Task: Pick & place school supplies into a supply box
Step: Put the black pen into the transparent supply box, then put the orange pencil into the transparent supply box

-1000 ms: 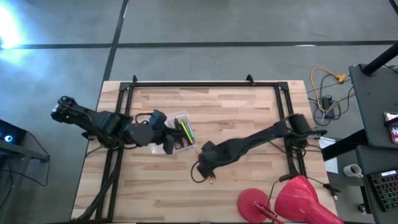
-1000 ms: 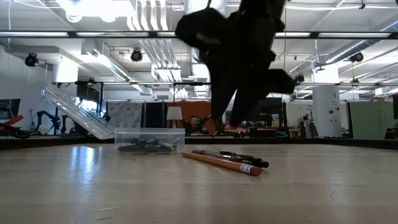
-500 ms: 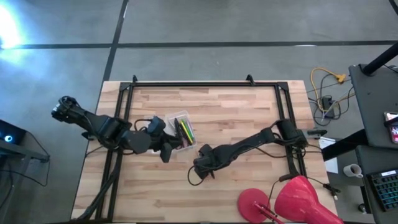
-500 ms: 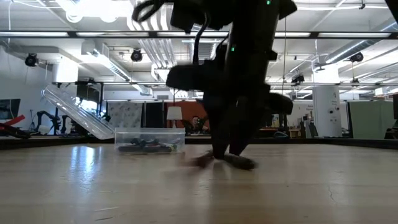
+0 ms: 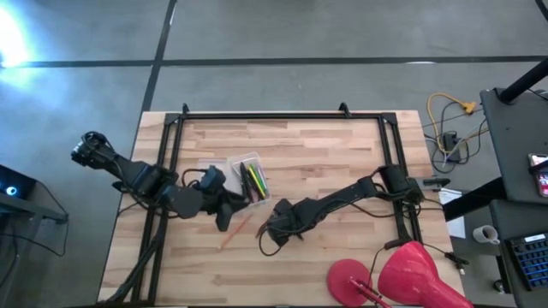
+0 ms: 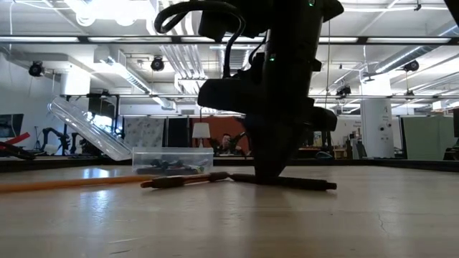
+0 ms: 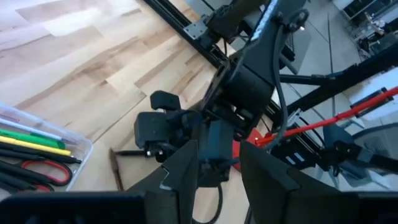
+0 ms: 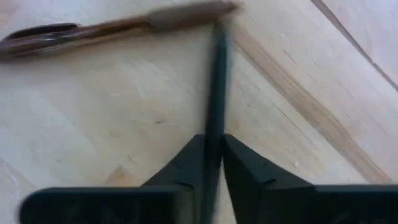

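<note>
A wood table (image 5: 325,145) seen from above, w/ two dark arms reaching toward its middle. The clear supply box (image 5: 244,178) sits left of centre, lid open, w/ green, yellow and black pens plus red-handled scissors (image 7: 43,169) already inside.

The right gripper (image 8: 214,163) is down at the tabletop just right of the box, fingers nearly pressed together, pinching a thin black pen (image 8: 216,81). The pen's long axis runs straight out ahead from between the fingertips, lying flat on the wood. The box lies up-left of this gripper and near it, so the right arm looks best placed to carry the pen over.

The left gripper (image 5: 224,214) waits beside the box's near end, fingers partly spread, holding nothing.

An orange pencil (image 5: 235,231) lies loose in front of the box, angled diagonally. A brown pen (image 8: 118,26) lies crosswise just past the black pen's tip.

The right wrist view shows the pinch; from overhead the arm hides it. The low view (image 6: 287,179) confirms the black pen lies flat on the table, not yet lifted.
</note>
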`<state>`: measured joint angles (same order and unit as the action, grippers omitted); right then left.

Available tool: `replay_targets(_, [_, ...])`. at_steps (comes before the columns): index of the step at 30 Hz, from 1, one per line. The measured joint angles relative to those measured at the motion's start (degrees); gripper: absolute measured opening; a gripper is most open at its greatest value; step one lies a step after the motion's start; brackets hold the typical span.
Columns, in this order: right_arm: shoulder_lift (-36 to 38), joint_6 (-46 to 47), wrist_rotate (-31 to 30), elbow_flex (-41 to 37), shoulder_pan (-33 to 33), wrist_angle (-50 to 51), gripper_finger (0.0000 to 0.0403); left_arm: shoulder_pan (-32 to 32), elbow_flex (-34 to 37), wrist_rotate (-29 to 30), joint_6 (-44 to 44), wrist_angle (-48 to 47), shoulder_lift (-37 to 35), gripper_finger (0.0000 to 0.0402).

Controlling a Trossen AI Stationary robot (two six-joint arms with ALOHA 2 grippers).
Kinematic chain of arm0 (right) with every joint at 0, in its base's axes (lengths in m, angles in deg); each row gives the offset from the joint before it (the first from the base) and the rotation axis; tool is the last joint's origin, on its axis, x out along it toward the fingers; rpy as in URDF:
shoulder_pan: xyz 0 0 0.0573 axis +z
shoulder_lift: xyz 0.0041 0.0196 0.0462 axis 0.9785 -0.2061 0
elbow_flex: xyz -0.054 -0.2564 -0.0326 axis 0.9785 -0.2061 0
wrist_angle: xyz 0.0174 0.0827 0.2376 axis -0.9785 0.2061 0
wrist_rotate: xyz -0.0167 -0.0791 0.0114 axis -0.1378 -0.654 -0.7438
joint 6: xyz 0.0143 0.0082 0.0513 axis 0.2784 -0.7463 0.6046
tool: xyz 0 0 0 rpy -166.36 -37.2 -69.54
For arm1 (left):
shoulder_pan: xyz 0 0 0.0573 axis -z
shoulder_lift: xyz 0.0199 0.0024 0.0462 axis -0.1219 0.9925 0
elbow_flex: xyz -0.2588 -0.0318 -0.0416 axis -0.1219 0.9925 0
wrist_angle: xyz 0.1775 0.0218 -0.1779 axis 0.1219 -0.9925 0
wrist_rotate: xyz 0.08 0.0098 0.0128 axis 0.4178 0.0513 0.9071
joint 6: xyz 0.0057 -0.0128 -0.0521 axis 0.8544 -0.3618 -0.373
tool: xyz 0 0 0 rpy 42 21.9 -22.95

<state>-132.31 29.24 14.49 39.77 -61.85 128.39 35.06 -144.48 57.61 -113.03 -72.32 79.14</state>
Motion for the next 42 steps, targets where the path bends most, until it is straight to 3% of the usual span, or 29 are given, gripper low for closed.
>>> replay_targets(6, [3.6,-1.0,-5.4,0.1,0.4,1.9,0.0017,1.8,0.1,0.5,-0.2,-0.4,0.0,0.0103])
replay_targets(13, [15.3,-5.0,-11.9,2.5,-4.1,-5.7,0.0015,6.2,0.8,5.1,-6.0,-6.6,-0.1,0.0103])
replay_targets(18, [16.2,-9.9,-3.5,2.4,-13.2,-16.5,0.0014,10.3,2.4,6.4,-16.1,-15.7,-0.1,0.0103])
replay_targets(24, [9.4,-11.0,8.9,3.8,-20.6,-22.1,0.0039,15.0,6.9,6.4,-26.4,-18.0,-0.1,0.0103])
replay_targets(30, [5.6,-9.9,11.1,7.2,-22.1,-21.8,0.0103,19.0,12.2,6.2,-34.3,-17.6,-0.1,0.0103])
replay_targets(36, [6.0,-16.8,11.1,10.9,-22.0,-20.6,0.0135,21.9,21.0,3.2,-37.8,-11.5,-0.1,0.0102])
replay_targets(42, [8.1,-25.7,9.8,15.2,-20.2,-9.0,0.0139,22.2,33.4,1.2,-35.6,9.8,-0.1,0.0102])
